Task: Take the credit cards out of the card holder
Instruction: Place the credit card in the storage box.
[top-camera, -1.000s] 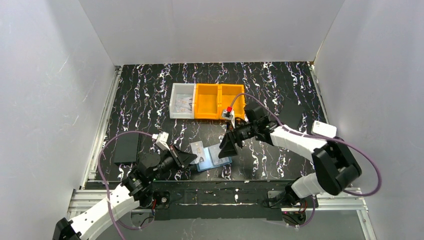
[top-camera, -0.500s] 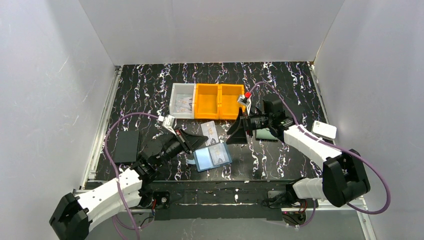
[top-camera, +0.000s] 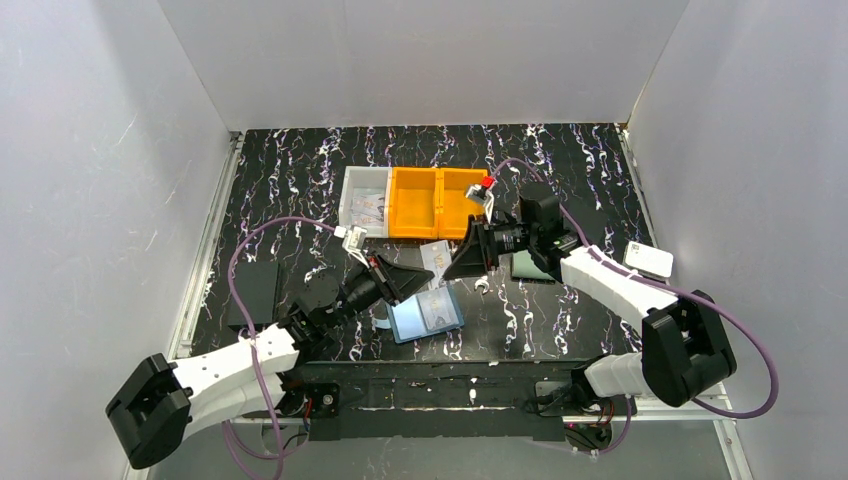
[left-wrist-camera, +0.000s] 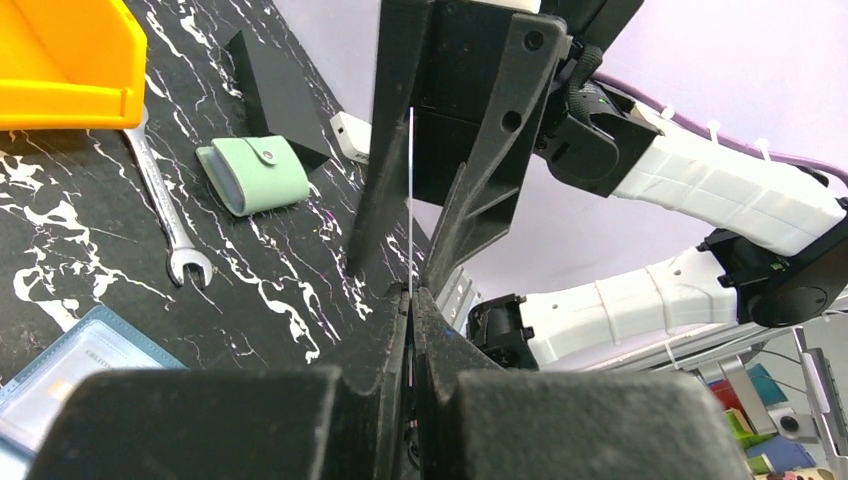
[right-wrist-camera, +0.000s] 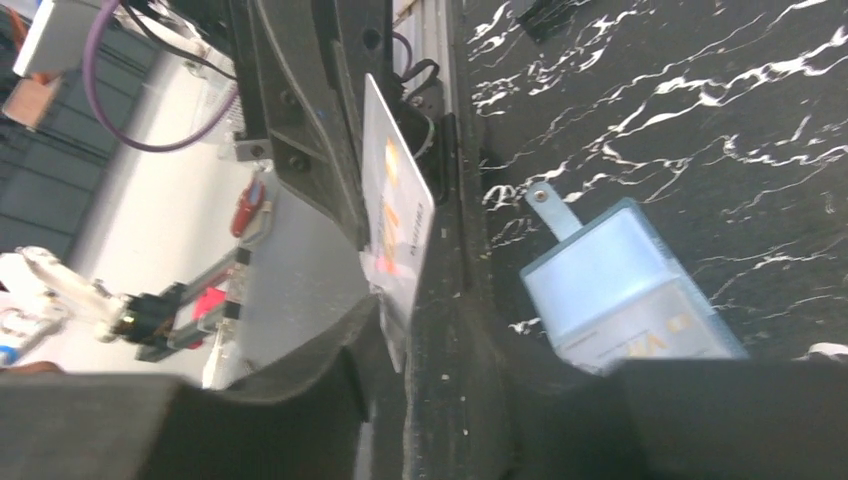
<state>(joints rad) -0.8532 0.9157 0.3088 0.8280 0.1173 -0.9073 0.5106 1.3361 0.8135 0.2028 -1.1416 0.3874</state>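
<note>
While my left gripper (left-wrist-camera: 411, 297) was clamped on the lower edge of one credit card (left-wrist-camera: 411, 200), I held that card upright and clear of the table (top-camera: 300, 180); it was thin, pale and printed on one face. My right gripper (left-wrist-camera: 396, 276) straddled it, jaws apart and not touching it. The card holder (top-camera: 425, 317) lay open on the table close by, light blue inside, with a second card (right-wrist-camera: 650, 335) in its pocket.
</note>
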